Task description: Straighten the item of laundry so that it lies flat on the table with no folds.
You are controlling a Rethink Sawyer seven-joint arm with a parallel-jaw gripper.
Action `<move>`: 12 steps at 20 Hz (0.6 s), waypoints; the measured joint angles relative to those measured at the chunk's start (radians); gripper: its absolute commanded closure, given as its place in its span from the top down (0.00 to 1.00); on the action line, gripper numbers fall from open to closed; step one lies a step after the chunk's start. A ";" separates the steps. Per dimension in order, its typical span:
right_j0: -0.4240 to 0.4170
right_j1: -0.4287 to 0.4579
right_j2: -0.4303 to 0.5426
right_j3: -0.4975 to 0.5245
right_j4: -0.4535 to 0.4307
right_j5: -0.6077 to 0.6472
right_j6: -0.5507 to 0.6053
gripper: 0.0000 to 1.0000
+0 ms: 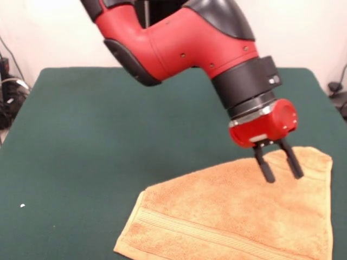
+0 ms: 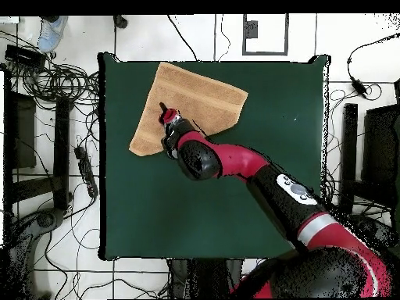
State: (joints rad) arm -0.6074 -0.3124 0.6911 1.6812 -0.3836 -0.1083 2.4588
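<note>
Green table (image 1: 108, 135) under angled towel (image 1: 227, 216); front view alone: empty pincer (image 1: 281, 172), fingers parted.

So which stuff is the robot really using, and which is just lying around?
For the job:
- orange-tan terry towel, one corner folded over
- dark green cloth-covered table
- black two-fingered gripper, open above the towel

Just lying about:
- tangled black cables on the floor
- blue shoe at the floor's edge
- tiny white speck on the table
</note>
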 measured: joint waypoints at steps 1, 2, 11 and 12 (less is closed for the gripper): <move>0.006 -0.006 -0.003 0.003 0.002 0.000 0.000 1.00; 0.011 -0.012 -0.005 0.006 0.004 0.000 0.000 1.00; 0.041 -0.141 -0.012 0.067 0.027 0.000 0.000 1.00; 0.037 -0.151 -0.012 0.072 0.027 0.000 0.000 1.00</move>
State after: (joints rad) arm -0.5702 -0.4633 0.6790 1.7532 -0.3568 -0.1083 2.4588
